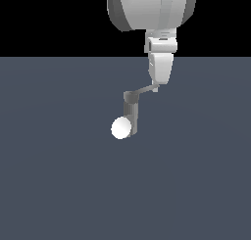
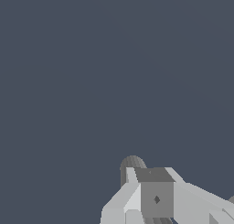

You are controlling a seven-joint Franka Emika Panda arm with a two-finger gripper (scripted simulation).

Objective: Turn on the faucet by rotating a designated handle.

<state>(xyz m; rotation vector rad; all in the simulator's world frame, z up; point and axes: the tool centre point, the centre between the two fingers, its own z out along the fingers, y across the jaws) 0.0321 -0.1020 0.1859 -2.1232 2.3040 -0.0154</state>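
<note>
A flat slate-grey tabletop (image 1: pixel 59 185) is set under a plain black background, with nothing on it but the task's things. The faucet (image 1: pixel 131 111), a small grey upright column, is placed near the middle of the exterior view, and a white sphere (image 1: pixel 121 128) is seen low against its side, toward that view's left. The handle (image 1: pixel 144 91) is carried out sideways from the cap toward the exterior view's right, presumably so that a push at its far end turns it with the most leverage. That far end is met by the pincer (image 1: pixel 158 84), which is lowered almost straight down from above, the wrist held vertical. Whether the handle is clasped or merely touched cannot be told: the fingertips are seen close together, but the gap is not resolved. In the wrist view only a finger block and a grey cylinder's curved top (image 2: pixel 132 163) are shown.
</note>
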